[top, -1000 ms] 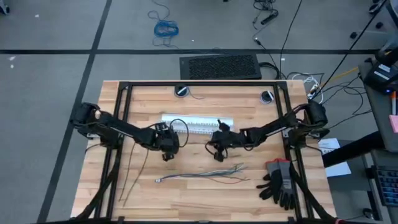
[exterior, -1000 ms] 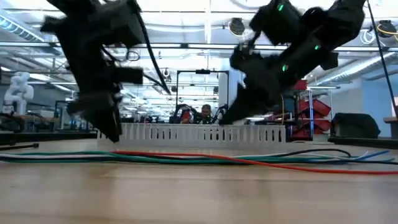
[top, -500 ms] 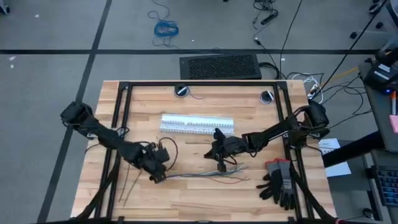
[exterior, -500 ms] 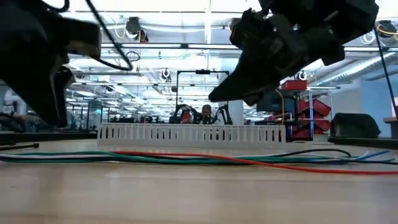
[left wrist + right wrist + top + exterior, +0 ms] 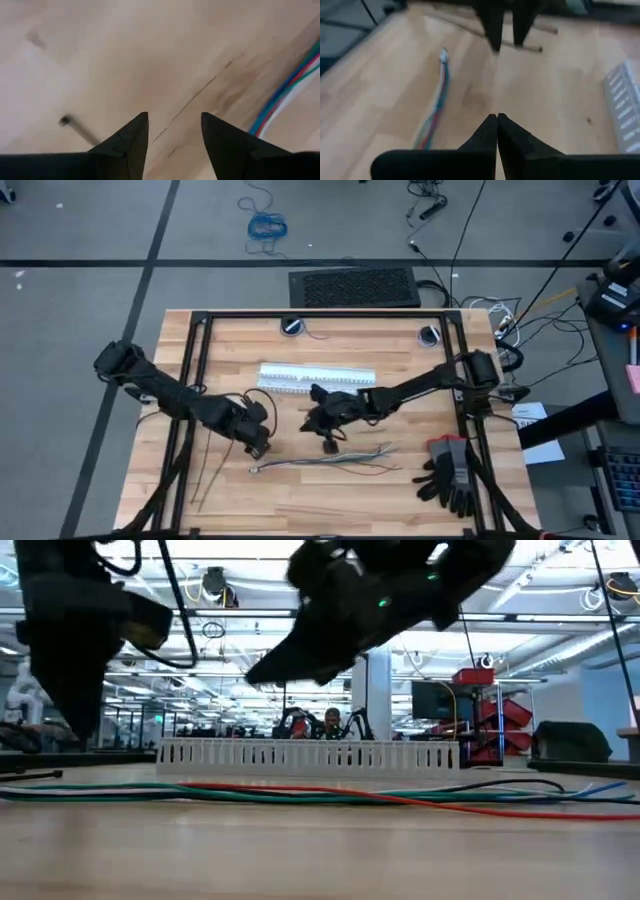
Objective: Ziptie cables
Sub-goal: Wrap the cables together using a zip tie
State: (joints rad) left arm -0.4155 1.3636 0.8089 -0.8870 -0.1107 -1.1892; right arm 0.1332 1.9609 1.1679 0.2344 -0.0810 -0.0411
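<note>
My left end effector [image 5: 173, 131] hangs parted and empty above the worktop [image 5: 400, 490]; my right end effector [image 5: 497, 131] is pinched together, empty. The cables [image 5: 325, 462] lie just beside both.

Wooden table [image 5: 310, 500] — cables [image 5: 330, 462], zipties [image 5: 212, 468] (left side), white slotted strips [image 5: 318, 379], black gloves [image 5: 450, 476]

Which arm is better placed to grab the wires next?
Probably left. The left gripper is open and sits just above the plug end of the wires. The right gripper is shut, also over the table near the wires.
</note>
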